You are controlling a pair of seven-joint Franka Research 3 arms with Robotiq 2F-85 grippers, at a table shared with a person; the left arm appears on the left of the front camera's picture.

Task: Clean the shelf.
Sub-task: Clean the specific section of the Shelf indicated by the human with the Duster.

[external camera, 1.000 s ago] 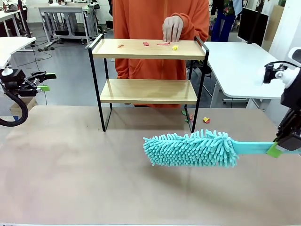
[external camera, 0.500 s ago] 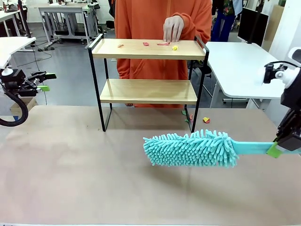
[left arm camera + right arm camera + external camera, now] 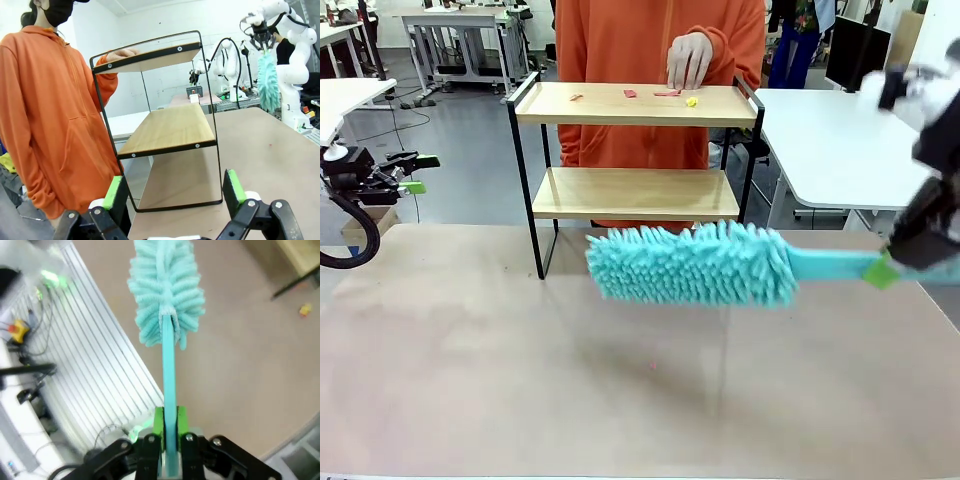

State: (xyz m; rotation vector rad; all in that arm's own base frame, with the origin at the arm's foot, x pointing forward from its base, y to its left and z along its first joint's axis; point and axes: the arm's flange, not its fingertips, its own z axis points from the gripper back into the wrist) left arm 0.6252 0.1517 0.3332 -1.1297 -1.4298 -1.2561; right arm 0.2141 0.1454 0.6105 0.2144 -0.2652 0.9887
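Note:
The shelf stands at the table's far side, two light wood boards in a black frame; the left wrist view shows the shelf end-on. Small red and yellow scraps lie on its top board. My right gripper is shut on the handle of a teal fluffy duster, whose head hangs in front of the lower board. In the right wrist view the duster sticks out from the shut gripper. My left gripper stays open at the far left, green pads apart and empty.
A person in an orange hoodie stands behind the shelf with a hand on the top board. A white table lies at the right. A yellow scrap sits on the brown tabletop.
My right gripper has lifted the duster and carried it left, up toward the shelf's lower board. The left arm has not moved, nor has the person's hand.

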